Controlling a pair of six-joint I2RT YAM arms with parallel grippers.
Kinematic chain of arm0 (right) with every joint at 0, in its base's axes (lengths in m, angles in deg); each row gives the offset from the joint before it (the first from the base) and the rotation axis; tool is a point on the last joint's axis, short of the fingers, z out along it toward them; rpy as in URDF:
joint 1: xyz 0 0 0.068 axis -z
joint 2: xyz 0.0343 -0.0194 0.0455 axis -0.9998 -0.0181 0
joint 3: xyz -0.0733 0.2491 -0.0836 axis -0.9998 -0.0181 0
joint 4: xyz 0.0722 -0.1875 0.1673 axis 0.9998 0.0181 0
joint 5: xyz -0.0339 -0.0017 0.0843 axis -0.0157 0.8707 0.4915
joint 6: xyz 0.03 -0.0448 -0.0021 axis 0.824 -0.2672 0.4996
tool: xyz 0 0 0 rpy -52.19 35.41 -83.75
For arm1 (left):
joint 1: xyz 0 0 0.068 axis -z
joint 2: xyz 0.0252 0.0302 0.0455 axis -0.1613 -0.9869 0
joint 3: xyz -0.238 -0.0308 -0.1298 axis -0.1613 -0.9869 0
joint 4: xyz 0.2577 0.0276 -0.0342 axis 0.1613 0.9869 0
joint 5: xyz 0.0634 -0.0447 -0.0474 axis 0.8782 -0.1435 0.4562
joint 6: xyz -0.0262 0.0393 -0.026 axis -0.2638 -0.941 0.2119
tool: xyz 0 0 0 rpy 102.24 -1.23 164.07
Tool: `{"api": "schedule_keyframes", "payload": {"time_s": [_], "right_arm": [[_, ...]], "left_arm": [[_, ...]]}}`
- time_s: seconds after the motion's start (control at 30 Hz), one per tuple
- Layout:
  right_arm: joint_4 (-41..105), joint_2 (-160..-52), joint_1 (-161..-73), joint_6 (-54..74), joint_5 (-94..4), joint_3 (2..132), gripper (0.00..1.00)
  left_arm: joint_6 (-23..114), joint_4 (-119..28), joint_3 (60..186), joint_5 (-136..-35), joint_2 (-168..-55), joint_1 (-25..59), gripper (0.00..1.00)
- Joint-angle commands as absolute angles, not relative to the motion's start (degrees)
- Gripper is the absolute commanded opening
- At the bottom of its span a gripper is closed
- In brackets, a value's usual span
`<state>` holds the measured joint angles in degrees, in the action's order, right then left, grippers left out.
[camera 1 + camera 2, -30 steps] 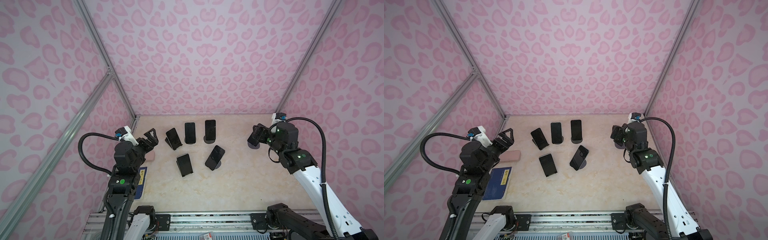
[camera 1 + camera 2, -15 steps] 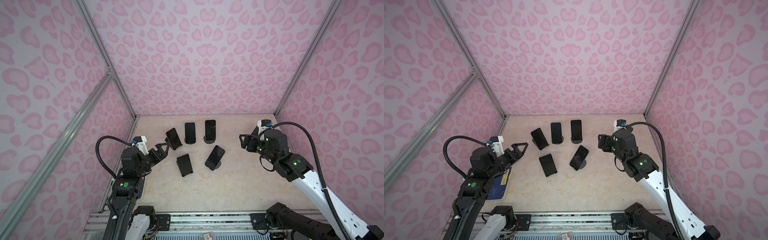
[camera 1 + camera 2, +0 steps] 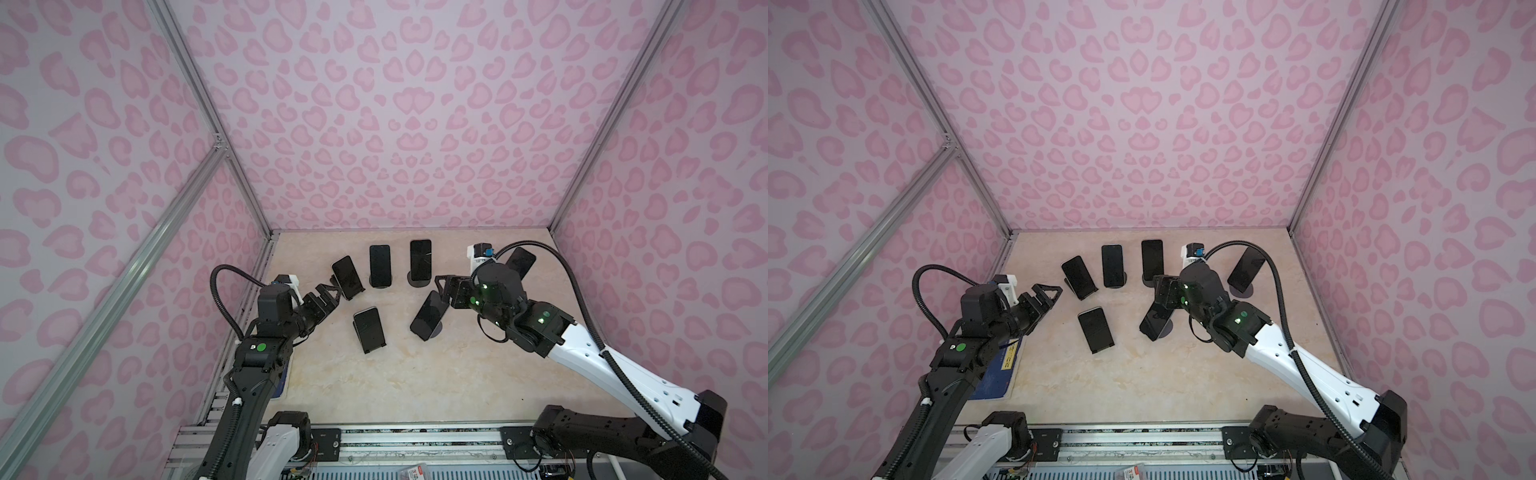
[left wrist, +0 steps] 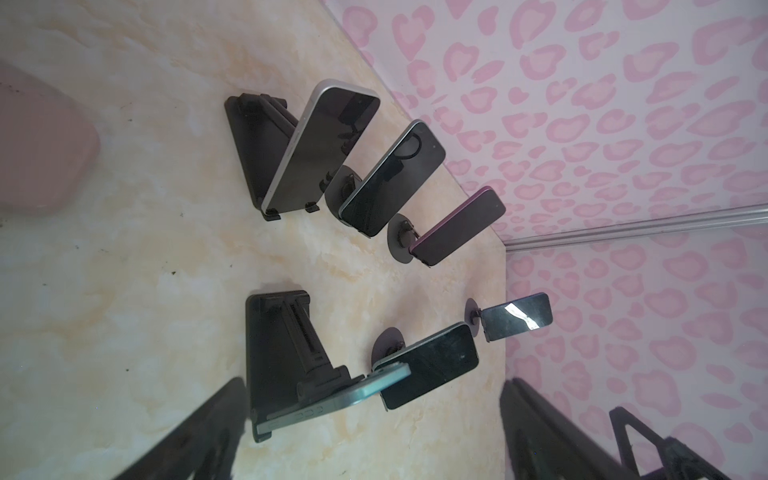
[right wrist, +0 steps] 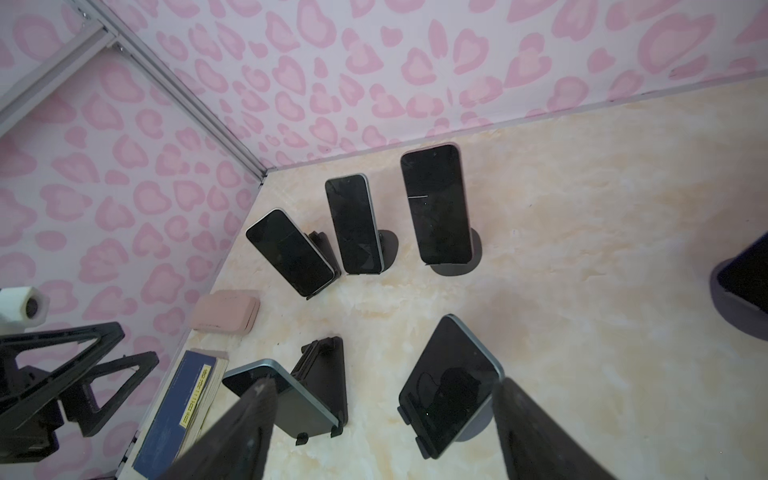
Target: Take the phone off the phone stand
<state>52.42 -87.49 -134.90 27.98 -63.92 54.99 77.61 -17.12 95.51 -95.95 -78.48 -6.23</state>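
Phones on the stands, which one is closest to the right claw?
The front-right phone, tilted diagonally, right beside the right claw; the others all stand farther off.

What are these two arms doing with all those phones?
Two robot arms are working over a table of phones propped on stands, aiming to lift one off. The left gripper, jaws open, is beside the back-left phone. The right gripper, also open, is at the top of the tilted front-right phone. Nothing is gripped yet, and every phone sits on its stand.
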Motion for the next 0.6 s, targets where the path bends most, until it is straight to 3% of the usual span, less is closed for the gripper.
{"api": "schedule_keyframes", "payload": {"time_s": [0.0, 0.57], "right_arm": [[48.47, -92.10, -138.10, 28.09, -64.48, 57.19, 0.87], [39.50, -110.80, -151.52, 23.44, -67.69, 63.85, 0.98]], "left_arm": [[78.92, -15.73, 96.26, -94.36, -79.97, -6.21, 0.98], [79.47, -14.73, 97.05, -96.06, -83.93, -6.23, 0.98]]}}
